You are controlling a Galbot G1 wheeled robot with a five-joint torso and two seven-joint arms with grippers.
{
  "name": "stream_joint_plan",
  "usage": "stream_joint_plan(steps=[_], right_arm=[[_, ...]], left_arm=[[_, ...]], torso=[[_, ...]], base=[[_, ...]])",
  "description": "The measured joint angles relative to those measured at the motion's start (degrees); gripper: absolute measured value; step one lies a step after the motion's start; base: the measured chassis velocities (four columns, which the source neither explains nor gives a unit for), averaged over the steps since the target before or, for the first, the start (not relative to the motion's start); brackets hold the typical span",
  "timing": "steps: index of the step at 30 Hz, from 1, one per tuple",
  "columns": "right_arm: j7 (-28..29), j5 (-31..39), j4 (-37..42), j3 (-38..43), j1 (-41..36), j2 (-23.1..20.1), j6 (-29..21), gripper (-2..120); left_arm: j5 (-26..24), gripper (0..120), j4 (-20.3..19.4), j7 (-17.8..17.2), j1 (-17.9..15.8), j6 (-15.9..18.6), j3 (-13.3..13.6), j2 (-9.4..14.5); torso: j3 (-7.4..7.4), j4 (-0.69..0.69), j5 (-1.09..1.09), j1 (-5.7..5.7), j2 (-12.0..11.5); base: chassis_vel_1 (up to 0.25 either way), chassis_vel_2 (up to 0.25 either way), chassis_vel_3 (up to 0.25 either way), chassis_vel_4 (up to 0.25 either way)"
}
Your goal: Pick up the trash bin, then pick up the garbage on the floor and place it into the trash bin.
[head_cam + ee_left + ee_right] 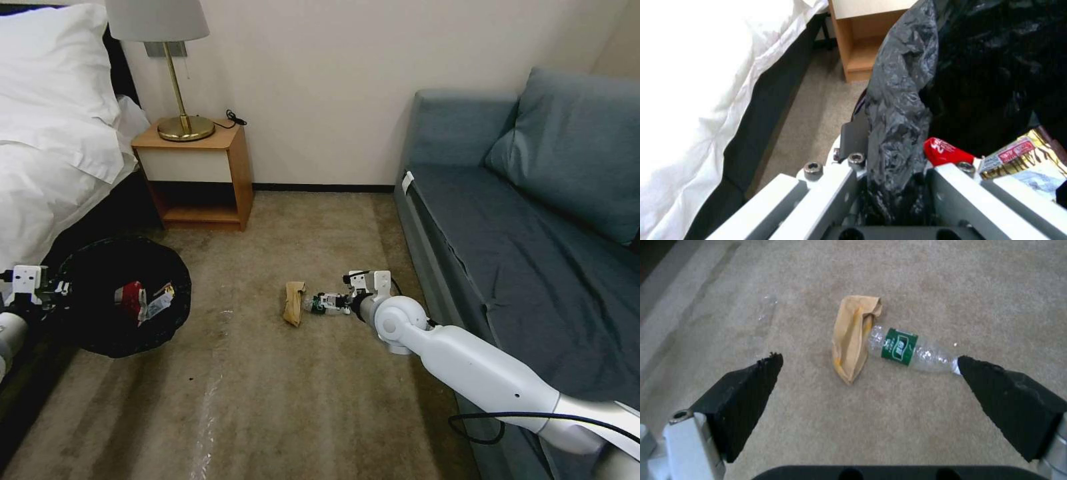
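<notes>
The trash bin (123,297) sits at the lower left of the head view, beside the dark base of the bed (53,133), its black liner bag (902,100) draped over the rim. The left hand (40,288) is at the bin's left rim; in the left wrist view its two fingers (831,196) are pressed together on a fold of the liner and the rim beneath it. Inside the bin lie a red snack bag (130,299) and a yellow-brown snack wrapper (1022,160), the two touching each other.

Near the middle of the head view, on the beige carpet (253,400), the tan paper wrapper (293,303) lies flat and lengthwise. The clear green-labelled bottle (907,350) lies on its side with its base against the wrapper and its neck pointing toward the right hand (330,303). The right arm reaches in from the lower right of the head view, running alongside the blue-grey sofa (533,220). In the right wrist view the right hand's black pads (751,396) are spread wide, one at the lower left of the frame and one at the lower right; the right-side pad overlaps the bottle's neck end, though I cannot tell whether it touches.

At the upper left of the head view a wooden nightstand (200,173) carries a brass lamp (177,87) on its top surface.
</notes>
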Motion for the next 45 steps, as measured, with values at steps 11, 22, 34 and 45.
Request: stream_joint_plan(steps=[11,22,34,45], right_arm=[[-0.16,-1.64,-3.16,-2.81,1.43,3.55,-0.36,100],[0.34,-1.83,-3.61,-3.96,2.02,4.49,-1.06,100],[0.77,-3.24,-3.90,-4.21,0.16,4.49,-1.85,100],[0.70,-3.33,-3.49,-4.53,-0.51,3.80,-1.95,100]], left_arm=[[0.47,1,-0.87,0.04,1.44,-0.33,-1.33,-2.53],[1.41,1,-1.21,0.65,4.97,-1.50,-5.22,-3.52],[3.16,1,-3.30,0.54,5.81,-1.59,-4.35,-6.20],[3.59,1,-4.23,0.61,6.99,-1.65,-5.13,-6.82]], torso=[[0.00,-0.01,-0.01,0.00,0.00],[-0.01,0.02,0.00,0.00,0.00],[0.00,-0.01,0.00,0.00,0.00],[0.00,0.00,-0.01,0.00,0.00]], base=[[-0.090,0.089,0.094,-0.089],[-0.086,0.091,0.094,-0.101],[-0.122,0.116,0.118,-0.118],[-0.115,0.120,0.110,-0.114]])
